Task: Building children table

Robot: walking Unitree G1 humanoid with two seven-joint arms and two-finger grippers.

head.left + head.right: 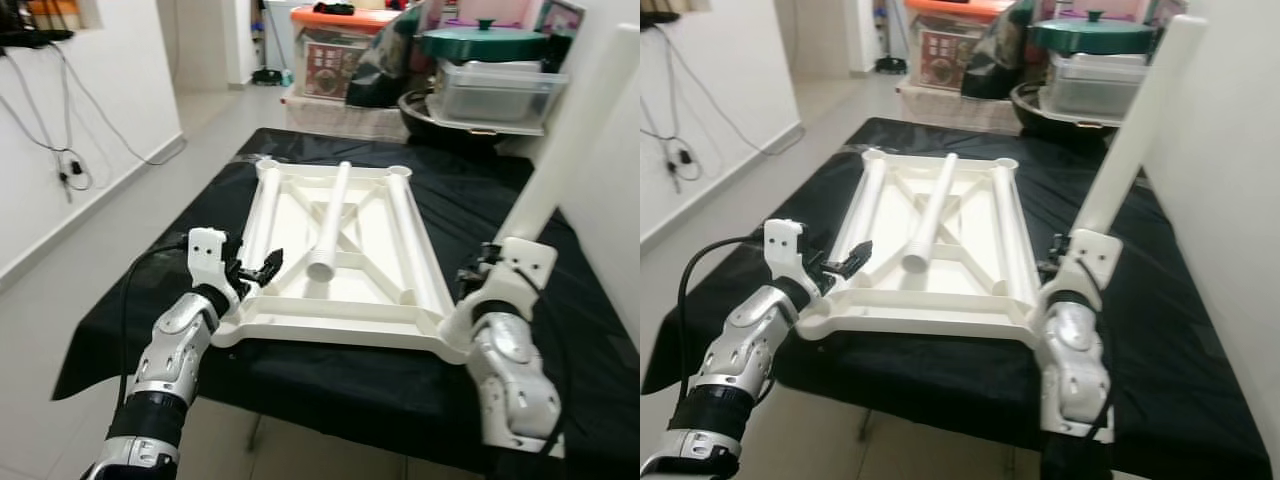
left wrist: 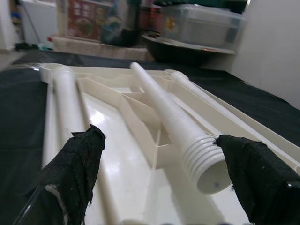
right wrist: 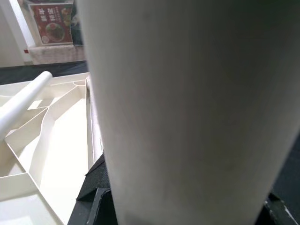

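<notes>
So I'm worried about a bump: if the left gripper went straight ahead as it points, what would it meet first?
Probably the threaded end of the loose table leg on the upturned tabletop; the left gripper, fingers open, points about there, though depth is unclear.

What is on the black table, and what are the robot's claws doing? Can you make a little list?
Surface: black cloth-covered table
Main thing: white plastic tabletop, lying upside down
Loose parts: three white plastic tube legs lying in it; middle leg has a ribbed end
Left claw: open, at the tabletop's near left corner
Right claw: shut on a fourth white tube leg, held up at a slant
Behind: plastic storage boxes
</notes>
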